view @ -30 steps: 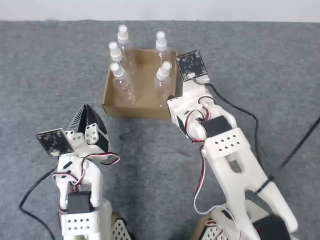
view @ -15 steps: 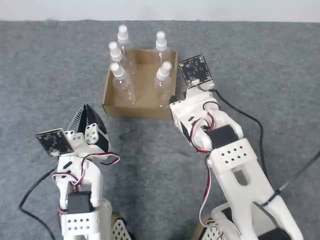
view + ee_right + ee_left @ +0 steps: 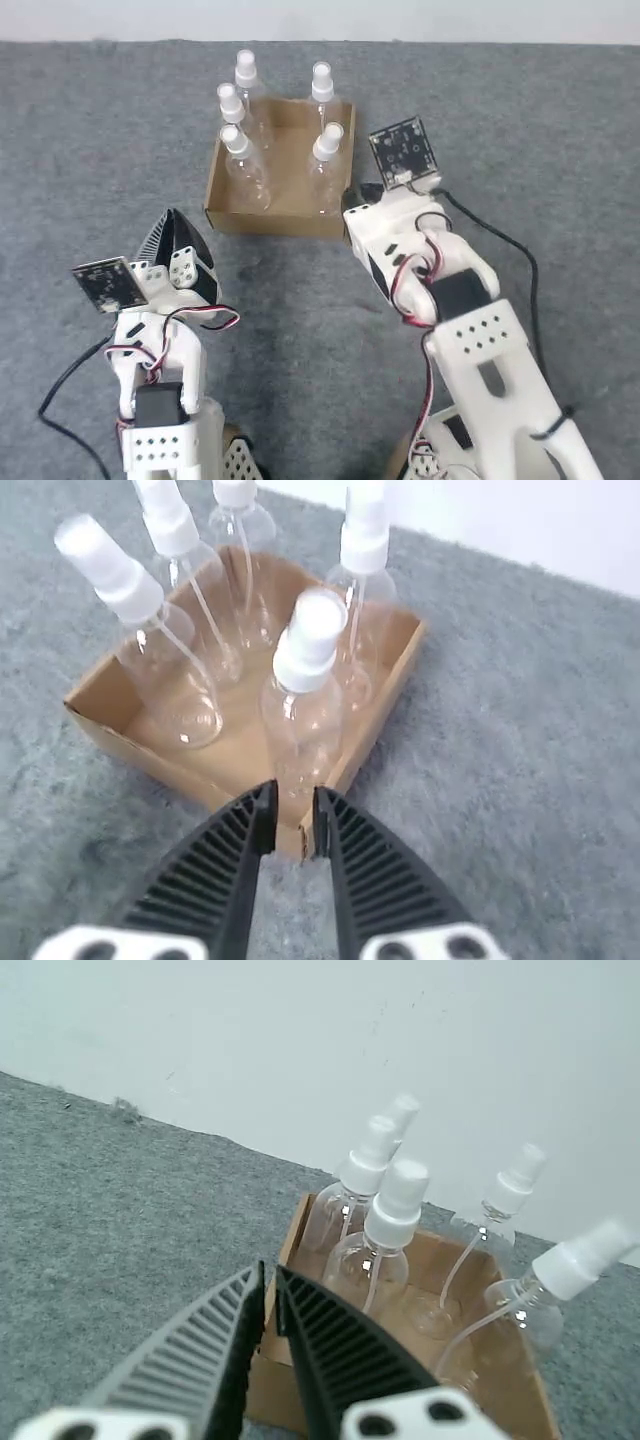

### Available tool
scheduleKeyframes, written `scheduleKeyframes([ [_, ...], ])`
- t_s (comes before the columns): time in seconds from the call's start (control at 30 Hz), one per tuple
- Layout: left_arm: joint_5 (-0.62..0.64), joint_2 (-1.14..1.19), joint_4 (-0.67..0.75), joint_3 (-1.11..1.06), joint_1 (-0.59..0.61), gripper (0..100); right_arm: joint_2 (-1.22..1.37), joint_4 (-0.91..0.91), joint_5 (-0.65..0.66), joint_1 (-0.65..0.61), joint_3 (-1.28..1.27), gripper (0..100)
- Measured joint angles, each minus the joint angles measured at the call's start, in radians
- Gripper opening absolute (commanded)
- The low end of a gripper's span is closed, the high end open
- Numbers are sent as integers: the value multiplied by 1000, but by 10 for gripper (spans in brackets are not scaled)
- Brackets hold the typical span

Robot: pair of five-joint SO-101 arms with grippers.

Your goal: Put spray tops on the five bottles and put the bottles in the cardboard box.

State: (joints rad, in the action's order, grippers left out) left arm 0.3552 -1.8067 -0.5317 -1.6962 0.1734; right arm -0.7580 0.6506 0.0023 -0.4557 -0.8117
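The cardboard box [image 3: 268, 221] sits at the far middle of the grey mat. Several clear bottles with white spray tops stand upright in it, among them the front left bottle [image 3: 246, 166] and the front right bottle [image 3: 325, 160]. My right gripper [image 3: 350, 196] hovers just outside the box's near right corner. In the right wrist view the gripper [image 3: 292, 806] is open by a narrow gap and holds nothing, short of the nearest bottle [image 3: 300, 705] and the box [image 3: 108, 720]. My left gripper [image 3: 171, 216] stays near the front left, and in its own view the gripper [image 3: 270, 1285] is shut and empty.
Grey carpet covers the table, with a pale wall [image 3: 300, 1040] behind the box. Cables trail from the right arm [image 3: 520, 260] and the left arm [image 3: 60, 385].
The right arm has drawn back from the box, toward the front and slightly right. The left arm and the bottles have not moved.
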Motion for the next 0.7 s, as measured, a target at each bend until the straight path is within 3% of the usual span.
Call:
scheduleKeyframes([
  [0.7,0,0,0,0,0,12,-166,0,0,52,-77,6],
])
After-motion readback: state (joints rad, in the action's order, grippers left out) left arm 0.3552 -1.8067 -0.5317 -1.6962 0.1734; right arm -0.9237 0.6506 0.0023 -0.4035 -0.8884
